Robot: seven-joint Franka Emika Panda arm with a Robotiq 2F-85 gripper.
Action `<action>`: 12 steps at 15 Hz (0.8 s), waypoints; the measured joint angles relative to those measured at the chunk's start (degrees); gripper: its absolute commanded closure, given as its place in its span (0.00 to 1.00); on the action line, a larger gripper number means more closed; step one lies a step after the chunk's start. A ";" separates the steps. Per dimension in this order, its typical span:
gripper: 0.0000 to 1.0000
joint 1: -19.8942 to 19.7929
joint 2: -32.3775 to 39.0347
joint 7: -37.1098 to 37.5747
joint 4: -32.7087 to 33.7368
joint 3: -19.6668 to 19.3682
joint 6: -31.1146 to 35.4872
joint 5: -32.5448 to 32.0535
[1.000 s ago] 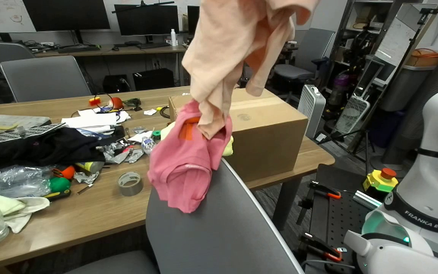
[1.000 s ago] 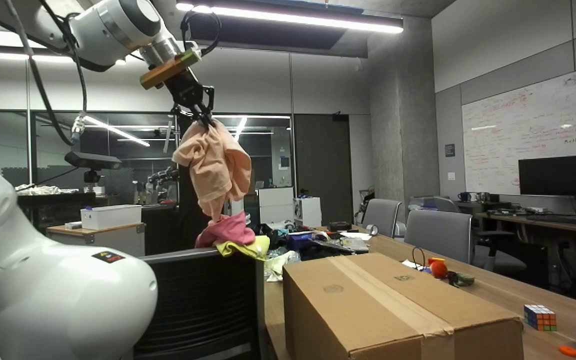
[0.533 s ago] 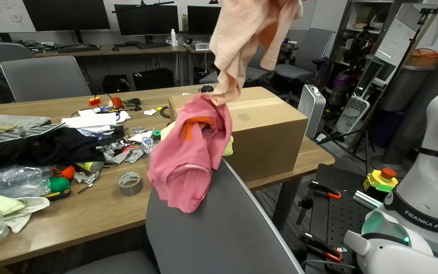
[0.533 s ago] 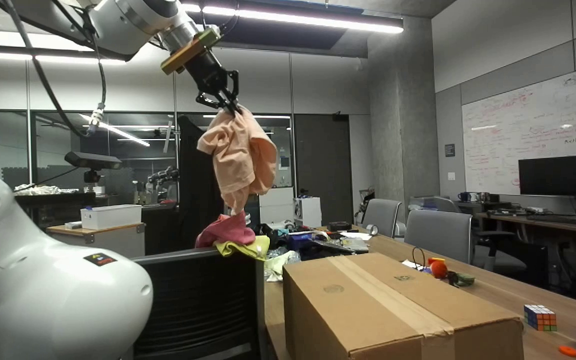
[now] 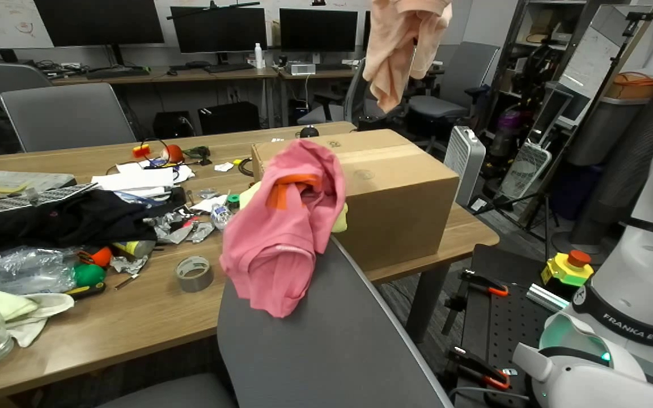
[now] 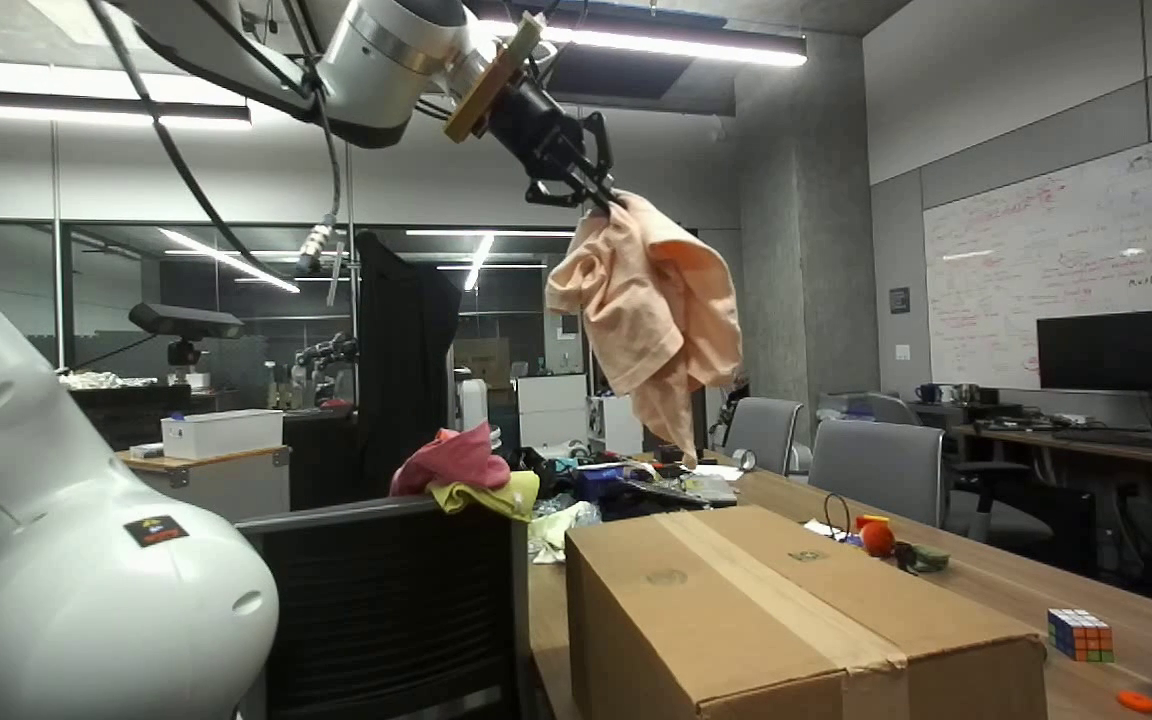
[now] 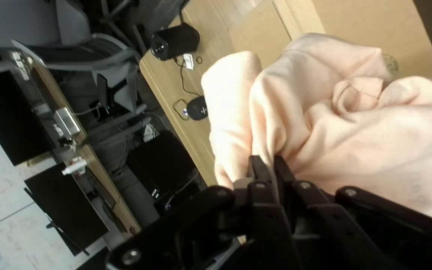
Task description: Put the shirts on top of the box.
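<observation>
Wrist view shows your pincer (image 7: 270, 163) gripping the peach shirt (image 7: 343, 131). Pink shirt (image 5: 287, 238) and yellow-green shirt (image 6: 496, 496) also await the box (image 6: 786, 610).

A long wood-grain bench (image 5: 151, 309) stands over a dark floor (image 5: 502, 226). In an exterior view, a grey chair (image 5: 332, 345) stands by its near long edge and a second chair (image 5: 68, 119) by the opposite long edge. Past that opposite edge, a desk (image 5: 182, 75) with black monitors (image 5: 219, 34) runs beneath a whiteboard (image 6: 1036, 240). Glass panels (image 6: 116, 290) sit below a grey wall (image 6: 656, 150), which meets a concrete pillar (image 6: 836, 220) well beyond the bench's edges; a strip light (image 6: 666, 46) glows below the ceiling (image 6: 816, 15).
</observation>
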 measured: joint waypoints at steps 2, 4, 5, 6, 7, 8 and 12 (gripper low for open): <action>0.96 -1.31 3.79 0.00 3.14 -0.52 -1.86 -2.43; 0.97 -1.92 8.04 0.00 7.23 -0.93 -4.35 -4.49; 0.96 -2.07 10.32 0.00 9.56 -1.16 -5.84 -5.13; 0.96 -2.16 12.52 -0.04 11.92 -1.50 -7.32 -5.51; 0.97 -2.20 14.79 -0.06 14.41 -1.89 -8.90 -5.91; 0.97 -2.23 16.99 -0.13 16.87 -2.32 -10.39 -6.12; 0.66 -2.30 24.69 -0.78 26.07 -3.92 -15.59 -6.41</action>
